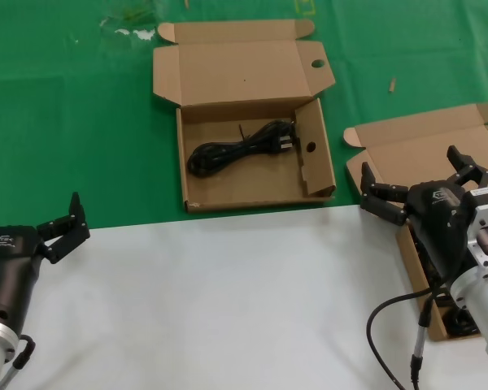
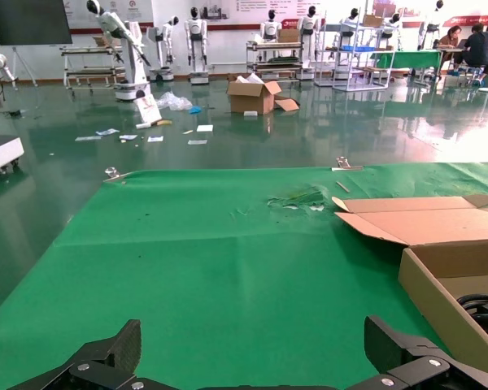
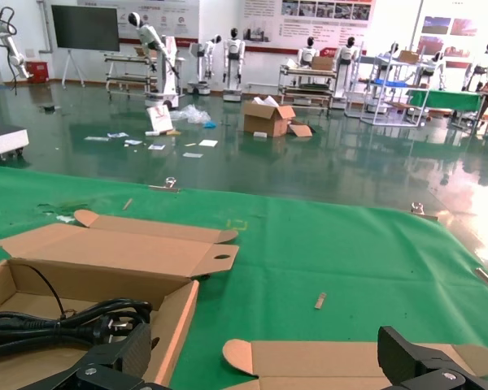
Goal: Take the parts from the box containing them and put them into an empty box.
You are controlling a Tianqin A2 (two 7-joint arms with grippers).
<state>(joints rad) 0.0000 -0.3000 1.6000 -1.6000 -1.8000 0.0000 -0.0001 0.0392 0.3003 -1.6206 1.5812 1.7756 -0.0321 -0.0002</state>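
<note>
- Right gripper (image 1: 424,188), fingers spread, hovers over the plain-lidded box (image 1: 415,142)
- Holed box (image 1: 256,154), left of it, holds one coiled black cord (image 1: 240,149)
- Left gripper (image 1: 63,223) open, well left of the holed box

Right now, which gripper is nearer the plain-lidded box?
Right. The right gripper hovers directly over the plain-lidded box; the left gripper sits far across the table.
</note>
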